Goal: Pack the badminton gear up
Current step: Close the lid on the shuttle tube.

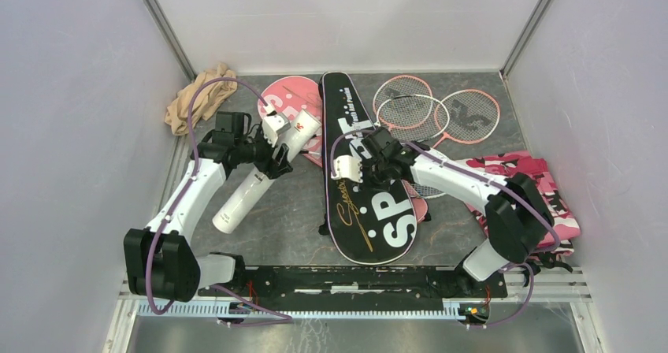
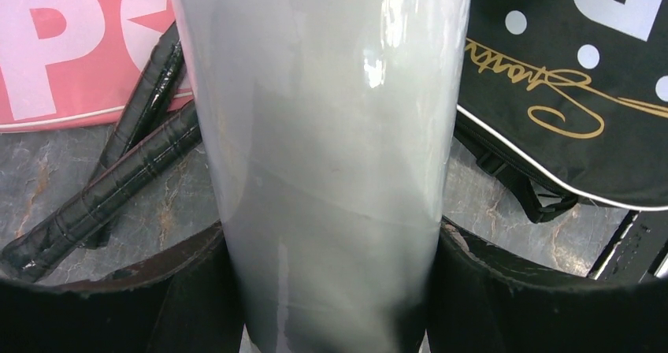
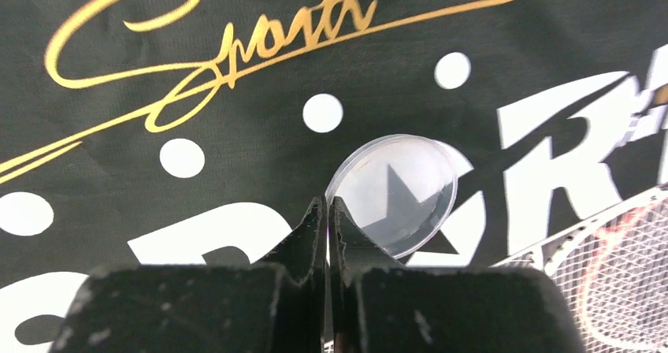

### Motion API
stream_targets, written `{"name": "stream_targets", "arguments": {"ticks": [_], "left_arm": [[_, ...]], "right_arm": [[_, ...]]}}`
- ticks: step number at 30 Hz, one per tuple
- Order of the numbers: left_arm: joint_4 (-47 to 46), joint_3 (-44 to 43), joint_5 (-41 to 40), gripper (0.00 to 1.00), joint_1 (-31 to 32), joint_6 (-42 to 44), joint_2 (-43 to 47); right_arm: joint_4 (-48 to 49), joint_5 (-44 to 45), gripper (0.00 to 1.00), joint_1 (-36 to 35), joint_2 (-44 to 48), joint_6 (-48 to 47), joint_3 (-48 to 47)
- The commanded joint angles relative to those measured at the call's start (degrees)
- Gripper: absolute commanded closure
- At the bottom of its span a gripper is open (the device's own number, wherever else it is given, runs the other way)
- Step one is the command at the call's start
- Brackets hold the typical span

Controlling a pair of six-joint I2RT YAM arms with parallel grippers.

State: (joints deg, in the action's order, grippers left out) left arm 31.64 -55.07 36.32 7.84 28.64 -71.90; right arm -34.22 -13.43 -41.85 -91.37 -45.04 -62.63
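Seems mid-capping: clamps the white tube (image 2: 323, 132) in the left tool (image 2: 331, 290) beside the pink bag (image 2: 122, 97), pinches a clear lid (image 3: 398, 195) in the right tool (image 3: 327, 219) above the black bag (image 3: 244, 164); next likely needs lid aligned on tube mouth.

A: What is pinched at bottom centre?
B: The rim of a clear round disc (image 3: 398, 189) is gripped between the closed fingers of the right pincer (image 3: 327, 209).
A: What is seen beneath?
B: A black bag (image 3: 118, 164), lettered in gold script and white; a strung racket (image 3: 608, 284) is shown lower right.
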Motion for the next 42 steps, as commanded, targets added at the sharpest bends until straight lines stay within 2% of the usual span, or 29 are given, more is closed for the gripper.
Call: {"name": "stream_targets", "arguments": {"ticks": [1,10,13,17,22,32,42], "left_arm": [[1.99,-3.28,3.72,0.91,0.28,6.91,0.69],[7.22,-4.36,8.04,0.91,0.93,15.23,-0.55],[11.91,-5.45,11.48,0.91,1.36,21.39,-1.77],[17.80,-6.95,15.47,0.87,2.34,29.71,-3.44],[22.20,-8.85,19.91,0.85,3.85,34.52,-5.59],[23.38,-10.01,26.17,0.88,7.46,35.72,-7.61],[23.36,-10.85,26.98,0.89,8.89,34.79,-9.02]], "right_arm": [[0.04,-4.25,1.00,1.15,5.49,1.71,-4.78],[2.25,-18.47,1.00,9.00,13.69,7.26,-8.42],[4.61,-23.82,1.00,11.28,16.43,9.70,-8.90],[9.10,-28.92,0.99,12.01,19.86,12.47,-7.51],[12.74,-34.58,1.00,11.95,22.49,14.19,-4.74],[17.67,-41.87,1.00,11.97,23.97,17.05,-0.74],[19.24,-45.45,0.99,11.98,24.41,19.27,1.06]]}}
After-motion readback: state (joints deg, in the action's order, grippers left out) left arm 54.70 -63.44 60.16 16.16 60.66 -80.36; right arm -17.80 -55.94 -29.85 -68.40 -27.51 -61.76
